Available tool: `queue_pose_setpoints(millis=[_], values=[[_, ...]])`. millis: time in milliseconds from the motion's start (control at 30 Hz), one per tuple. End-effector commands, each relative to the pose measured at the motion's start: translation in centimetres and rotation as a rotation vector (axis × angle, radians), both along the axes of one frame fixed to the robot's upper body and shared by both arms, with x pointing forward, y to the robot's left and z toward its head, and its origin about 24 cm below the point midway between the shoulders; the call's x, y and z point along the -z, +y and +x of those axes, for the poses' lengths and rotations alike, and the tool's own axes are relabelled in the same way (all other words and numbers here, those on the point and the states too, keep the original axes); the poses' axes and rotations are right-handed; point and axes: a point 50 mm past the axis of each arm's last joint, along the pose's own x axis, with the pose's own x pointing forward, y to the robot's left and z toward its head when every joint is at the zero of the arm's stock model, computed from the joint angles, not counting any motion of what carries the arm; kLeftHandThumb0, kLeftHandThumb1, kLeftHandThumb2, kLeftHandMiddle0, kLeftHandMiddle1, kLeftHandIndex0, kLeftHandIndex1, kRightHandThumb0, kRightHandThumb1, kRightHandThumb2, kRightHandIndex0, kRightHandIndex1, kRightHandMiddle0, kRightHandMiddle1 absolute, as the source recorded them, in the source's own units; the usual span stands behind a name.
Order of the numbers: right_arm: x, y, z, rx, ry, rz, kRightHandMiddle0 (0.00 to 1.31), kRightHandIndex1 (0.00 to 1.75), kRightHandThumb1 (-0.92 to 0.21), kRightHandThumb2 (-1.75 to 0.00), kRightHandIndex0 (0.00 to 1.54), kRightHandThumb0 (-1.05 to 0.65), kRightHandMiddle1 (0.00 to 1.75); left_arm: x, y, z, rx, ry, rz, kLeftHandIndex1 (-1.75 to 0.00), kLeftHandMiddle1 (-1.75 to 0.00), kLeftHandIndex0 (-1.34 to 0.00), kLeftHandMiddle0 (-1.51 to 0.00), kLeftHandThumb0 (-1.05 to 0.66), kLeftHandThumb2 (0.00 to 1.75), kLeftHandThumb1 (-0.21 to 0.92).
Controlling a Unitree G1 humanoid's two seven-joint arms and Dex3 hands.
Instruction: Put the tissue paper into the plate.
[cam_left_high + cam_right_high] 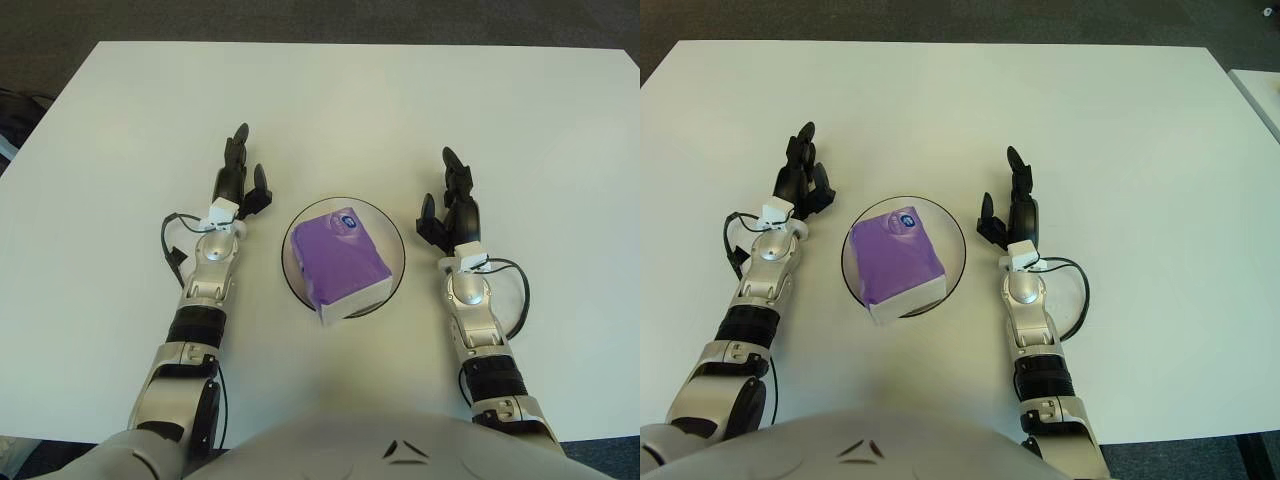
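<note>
White table [520, 110], round plate [392, 232], purple tissue pack [338, 262]

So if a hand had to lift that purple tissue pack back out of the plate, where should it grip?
Probably across the two long sides of the tissue pack, coming down from above. It lies flat in the plate, its near corner overhanging the rim, so the long sides stand exposed. Both the left hand and right hand are open beside the plate.
</note>
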Motion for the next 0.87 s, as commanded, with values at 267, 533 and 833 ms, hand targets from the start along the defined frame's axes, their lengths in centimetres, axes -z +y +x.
queue_pose_setpoints(millis=[267, 533, 833], values=[[3.6, -0.7, -2.0, 0.021, 0.171, -0.002, 0.00, 0.01, -0.92, -0.86, 0.11, -0.68, 0.35, 3.3, 0.8, -3.6, -0.074, 0.131, -0.006, -0.51, -0.04, 0.00, -0.18, -0.74, 0.93, 0.92], [3.6, -0.8, -2.0, 0.018, 0.172, -0.002, 0.00, 0.01, -0.92, -0.87, 0.10, -0.69, 0.34, 3.8, 1.0, -5.1, -0.109, 0.125, -0.008, -0.54, -0.05, 0.00, -0.22, -0.75, 0.93, 0.92], [3.7, -0.8, -2.0, 0.015, 0.171, 0.010, 0.00, 0.01, -0.92, -0.87, 0.10, -0.69, 0.33, 4.1, 0.7, -5.8, -0.109, 0.116, -0.007, -0.51, -0.05, 0.00, -0.23, -0.75, 0.92, 0.92]])
